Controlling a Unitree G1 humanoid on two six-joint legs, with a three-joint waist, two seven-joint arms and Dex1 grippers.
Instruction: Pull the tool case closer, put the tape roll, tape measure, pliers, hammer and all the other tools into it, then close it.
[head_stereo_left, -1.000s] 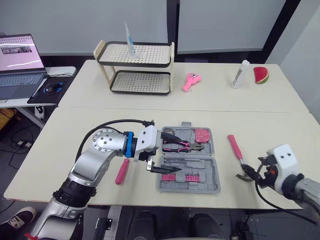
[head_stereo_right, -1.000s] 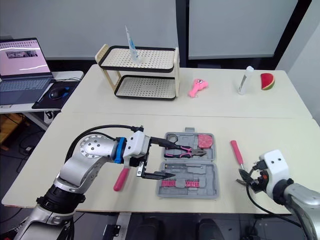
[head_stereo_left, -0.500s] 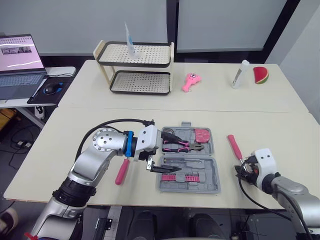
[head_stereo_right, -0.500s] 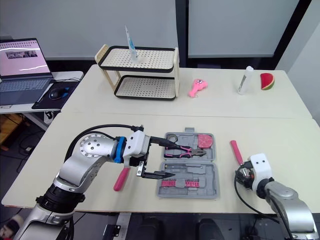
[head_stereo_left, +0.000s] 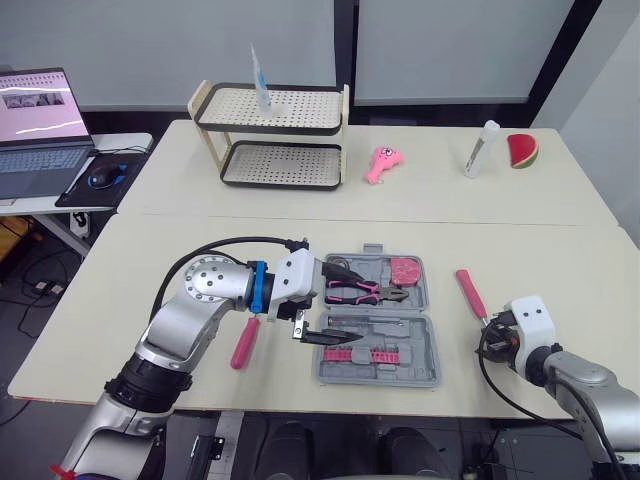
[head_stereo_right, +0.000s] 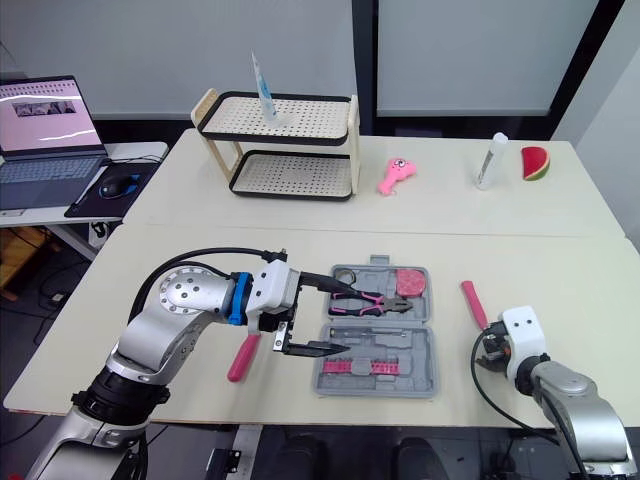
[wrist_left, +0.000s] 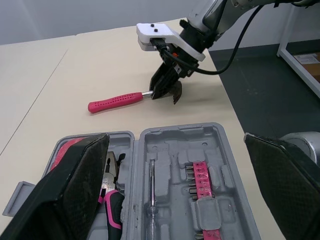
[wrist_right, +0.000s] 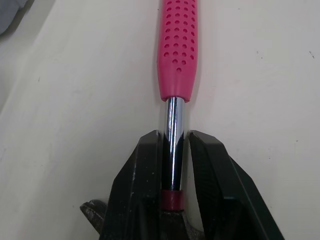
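Note:
The grey tool case (head_stereo_left: 408, 334) lies open on the near table. Pink-handled pliers (head_stereo_left: 352, 291) and a pink tape measure (head_stereo_left: 404, 269) lie in its far half, and a pink bit strip (head_stereo_left: 366, 354) in its near half. My left gripper (head_stereo_left: 334, 304) hovers open over the case's left side with nothing between its fingers. Right of the case lies the hammer (head_stereo_left: 468, 292) with its pink handle (wrist_right: 178, 50). My right gripper (wrist_right: 173, 146) is shut on the hammer's chrome shaft just above the head, resting on the table. A pink-handled tool (head_stereo_left: 243, 343) lies left of the case under my left arm.
On the far table stand a two-shelf rack (head_stereo_left: 270, 135), a pink toy (head_stereo_left: 382, 163), a white bottle (head_stereo_left: 481, 148) and a watermelon slice (head_stereo_left: 521, 150). A laptop (head_stereo_left: 40, 120) sits on a side desk at the left. The table's front edge runs close to the case.
My right gripper came down onto the hammer's shaft and closed on it. The left arm and the case have not moved.

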